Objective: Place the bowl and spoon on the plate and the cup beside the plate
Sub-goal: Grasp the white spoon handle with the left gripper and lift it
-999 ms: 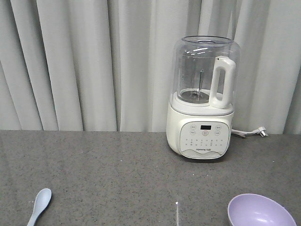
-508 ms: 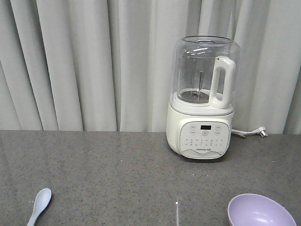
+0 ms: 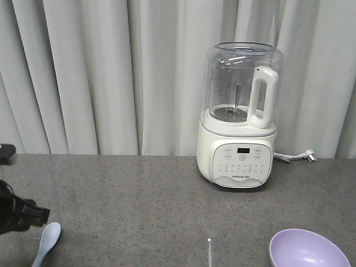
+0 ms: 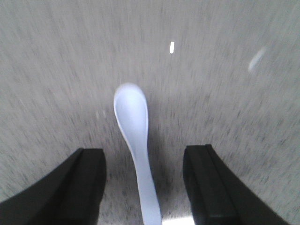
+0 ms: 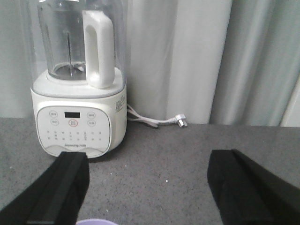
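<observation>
Grey speckled countertop (image 3: 139, 200), pale grey pleated curtain (image 3: 100, 72) hanging along its 12 o'clock edge. White blender (image 3: 239, 117) stands upright at about 1 o'clock on the counter, close to the curtain. Clear jar (image 3: 240, 78) on top, blade shaft visible inside, white handle (image 3: 262, 97) on its 3 o'clock side. Button panel (image 3: 240, 161) with a dark display faces the front camera. White cord runs out at 3 o'clock from the base, plug (image 3: 307, 156) lying on the counter. Small white mark (image 3: 209, 240) on the counter at roughly 6 o'clock from the blender.
</observation>
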`<state>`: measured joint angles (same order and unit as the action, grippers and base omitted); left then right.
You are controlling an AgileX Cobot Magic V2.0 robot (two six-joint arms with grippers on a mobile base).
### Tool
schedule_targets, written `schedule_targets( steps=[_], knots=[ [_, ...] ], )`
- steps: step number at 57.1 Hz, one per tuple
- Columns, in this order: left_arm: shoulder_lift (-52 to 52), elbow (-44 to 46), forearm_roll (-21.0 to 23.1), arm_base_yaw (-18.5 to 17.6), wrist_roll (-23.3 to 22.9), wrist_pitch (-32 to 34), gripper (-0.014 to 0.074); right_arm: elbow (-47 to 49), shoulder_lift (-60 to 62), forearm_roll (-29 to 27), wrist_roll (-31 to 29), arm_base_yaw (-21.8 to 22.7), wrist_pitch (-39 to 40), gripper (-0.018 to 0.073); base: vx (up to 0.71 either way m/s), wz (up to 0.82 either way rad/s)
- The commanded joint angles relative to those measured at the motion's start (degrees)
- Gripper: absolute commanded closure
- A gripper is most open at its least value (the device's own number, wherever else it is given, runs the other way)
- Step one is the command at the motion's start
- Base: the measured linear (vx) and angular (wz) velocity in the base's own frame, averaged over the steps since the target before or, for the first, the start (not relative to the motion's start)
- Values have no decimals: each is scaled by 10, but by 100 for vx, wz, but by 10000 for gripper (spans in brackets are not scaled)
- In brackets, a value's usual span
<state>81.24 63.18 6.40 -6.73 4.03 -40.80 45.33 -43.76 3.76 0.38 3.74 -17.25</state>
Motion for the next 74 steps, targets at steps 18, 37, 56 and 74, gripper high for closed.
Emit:
schedule_targets(
  steps=[18,37,56,74],
  knots=[
    [100,21,6,-4,-31,11,108,20,-22,5,-4,-1,27,-1,0,0],
    [156,36,6,-4,-31,3,162,20,-24,5,-4,-1,26,-1,0,0],
    [165,41,5,-5,-11,-7,605,20,-24,5,-4,0,24,-1,0,0],
    [56,41,14,-5,-11,38,604,20,-32,5,19,0,-30,-1,0,0]
  ],
)
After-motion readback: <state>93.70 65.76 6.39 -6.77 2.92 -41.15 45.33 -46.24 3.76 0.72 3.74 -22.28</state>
